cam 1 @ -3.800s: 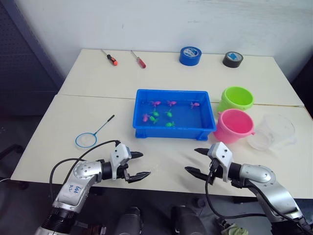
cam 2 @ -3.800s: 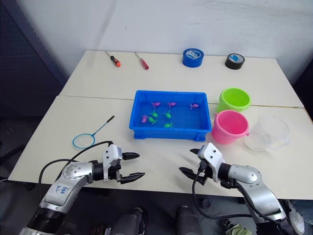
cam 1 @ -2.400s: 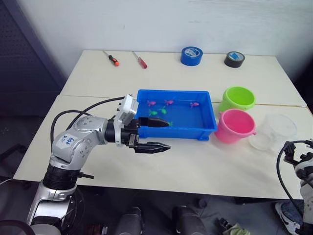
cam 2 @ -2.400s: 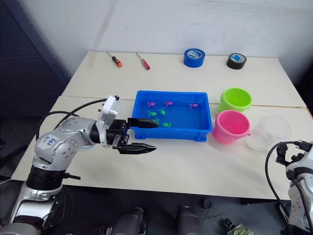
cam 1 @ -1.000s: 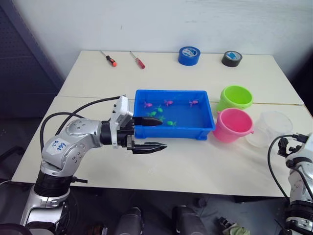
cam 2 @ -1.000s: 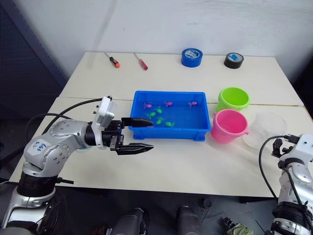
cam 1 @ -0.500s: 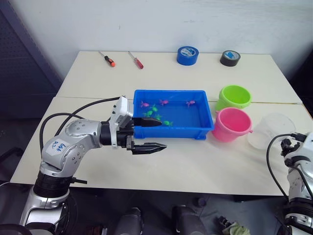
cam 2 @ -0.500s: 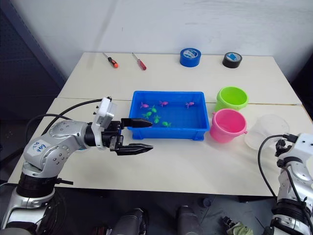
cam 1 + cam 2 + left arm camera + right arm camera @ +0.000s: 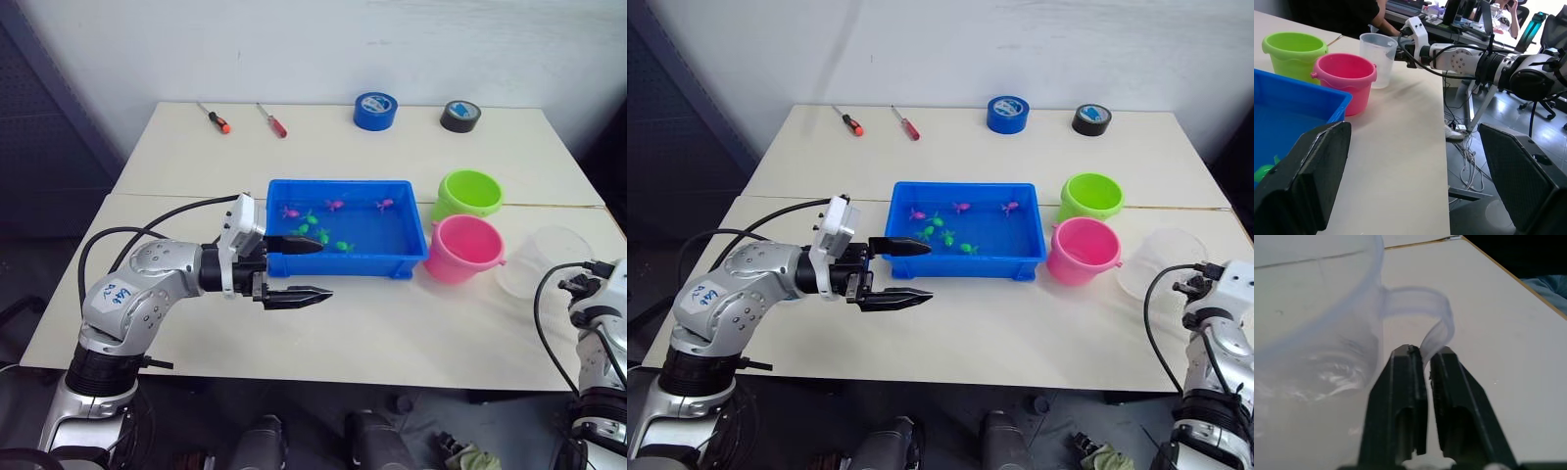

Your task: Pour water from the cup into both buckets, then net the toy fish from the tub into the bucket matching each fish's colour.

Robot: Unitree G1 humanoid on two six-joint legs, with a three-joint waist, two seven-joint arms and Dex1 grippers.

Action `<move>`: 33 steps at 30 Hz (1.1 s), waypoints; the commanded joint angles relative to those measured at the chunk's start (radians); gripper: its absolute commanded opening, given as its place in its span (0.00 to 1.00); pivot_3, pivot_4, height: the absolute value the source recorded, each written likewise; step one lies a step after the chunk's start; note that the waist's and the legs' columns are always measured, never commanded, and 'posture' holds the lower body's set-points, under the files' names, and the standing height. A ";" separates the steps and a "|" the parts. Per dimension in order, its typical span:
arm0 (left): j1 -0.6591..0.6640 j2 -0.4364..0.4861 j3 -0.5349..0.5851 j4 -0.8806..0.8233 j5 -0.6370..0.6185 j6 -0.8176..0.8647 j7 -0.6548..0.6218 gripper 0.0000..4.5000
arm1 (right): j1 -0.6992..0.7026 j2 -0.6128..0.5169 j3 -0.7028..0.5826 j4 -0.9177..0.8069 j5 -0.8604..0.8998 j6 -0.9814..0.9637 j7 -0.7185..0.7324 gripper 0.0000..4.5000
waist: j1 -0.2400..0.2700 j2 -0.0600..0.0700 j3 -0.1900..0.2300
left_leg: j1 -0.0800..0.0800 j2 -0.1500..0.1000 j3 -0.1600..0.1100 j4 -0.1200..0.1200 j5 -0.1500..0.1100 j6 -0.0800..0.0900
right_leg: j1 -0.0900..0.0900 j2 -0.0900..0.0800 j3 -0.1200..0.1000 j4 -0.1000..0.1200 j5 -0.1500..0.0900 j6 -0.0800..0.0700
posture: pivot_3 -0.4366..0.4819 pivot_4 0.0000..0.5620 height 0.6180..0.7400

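Right wrist view: right gripper (image 9: pixel 1424 357) nearly closed, apparently pinching cup (image 9: pixel 1312 333) handle; left gripper (image 9: pixel 302 267) spread wide, empty.

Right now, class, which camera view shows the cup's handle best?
The right wrist view: the handle sits close up, pinched between the right tool's fingers. The left wrist view shows the whole cup far off. In the eye views the handle cannot be made out.
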 commanded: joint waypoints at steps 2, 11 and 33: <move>-0.001 0.012 0.022 -0.030 -0.004 -0.022 -0.003 1.00 | 0.000 -0.014 -0.019 0.007 0.025 -0.022 0.019 0.00 | 0.000 0.000 0.000 | 0.000 0.000 0.000 0.000 0.000 0.000 | 0.000 0.000 0.000 0.000 0.000 0.000 | 0.48 0.27 1.00; -0.005 0.010 0.015 -0.016 0.000 -0.028 -0.007 1.00 | 0.049 0.015 -0.060 -0.091 0.089 -0.066 0.032 0.00 | 0.001 0.000 0.000 | 0.000 0.000 0.000 0.000 0.000 0.000 | 0.000 0.000 0.000 0.000 0.000 0.000 | 0.48 0.27 1.00; -0.079 -0.049 0.011 0.109 0.010 -0.051 -0.019 1.00 | 0.185 -0.143 0.102 -0.601 -0.236 -0.006 -0.036 0.00 | 0.001 0.002 0.000 | 0.000 0.000 -0.001 0.000 -0.001 0.001 | 0.000 0.000 0.000 0.000 0.000 0.000 | 0.48 0.27 1.00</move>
